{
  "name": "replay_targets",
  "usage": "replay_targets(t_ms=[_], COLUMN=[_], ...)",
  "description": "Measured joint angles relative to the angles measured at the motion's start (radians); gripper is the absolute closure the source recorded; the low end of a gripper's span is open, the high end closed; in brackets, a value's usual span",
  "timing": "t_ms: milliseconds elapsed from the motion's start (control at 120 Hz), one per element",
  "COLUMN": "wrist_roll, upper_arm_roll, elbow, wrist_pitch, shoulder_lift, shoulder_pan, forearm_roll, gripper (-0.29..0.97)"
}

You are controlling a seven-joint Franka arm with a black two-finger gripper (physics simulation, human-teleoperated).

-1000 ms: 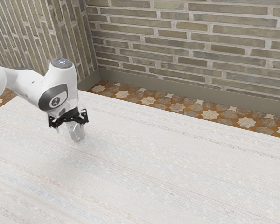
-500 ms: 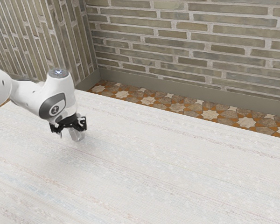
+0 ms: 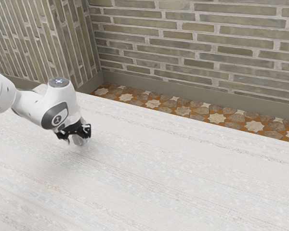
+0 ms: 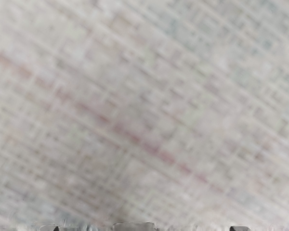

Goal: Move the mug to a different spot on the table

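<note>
Pale, whitewashed wood grain covers the counter (image 3: 183,183), its streaks running long and faintly pink and blue across the near half. The wrist view looks onto the same grain from just above the surface (image 4: 144,115), so the hand is very low. At the left, partway back, the glossy white arm (image 3: 36,102) bends down and ends in black jaws. Between them sits a small, pale grey, rounded thing that I take for the mug (image 3: 80,140). The jaws appear to be open around it, with more than the mug's width between them. Its base is at the counter, though its handle and rim are too small to make out. By my reading the step in hand is getting the jaws around the mug to grasp it, so the task looks barely begun. What the next move calls for is closing the jaws on the mug, then lifting it and carrying it to another spot. It looks smooth and hard, perhaps glazed or metal, and could slide on the flat board. Beyond the counter's far edge lies a floor (image 3: 207,113) of orange and cream star-patterned tiles. Behind that rise rough grey-green brick walls (image 3: 197,43).
</note>
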Motion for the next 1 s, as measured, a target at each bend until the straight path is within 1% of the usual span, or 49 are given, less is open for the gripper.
replay_targets(t_ms=[83, 242, 483, 650, 833, 875, 1000], wrist_roll=[0.006, 0.018, 0.03, 0.032, 0.02, 0.017, 0.008], upper_arm_roll=[-0.001, -0.001, -0.002, -0.005, -0.009, -0.009, -0.008], elbow=[0.003, 0.004, 0.001, -0.013, -0.044, -0.073, -0.136], wrist_pitch=[0.013, 0.032, 0.077, 0.118, 0.15, 0.162, 0.199], shoulder_lift=[0.001, -0.007, -0.06, -0.088, -0.109, -0.125, -0.152], shoulder_pan=[-0.001, -0.005, -0.016, -0.048, -0.109, -0.126, -0.163], forearm_roll=[-0.008, -0.017, -0.025, -0.026, -0.032, -0.038, -0.059], gripper=[0.41, 0.52, 0.6, 0.66, 0.66, 0.67, 0.64])
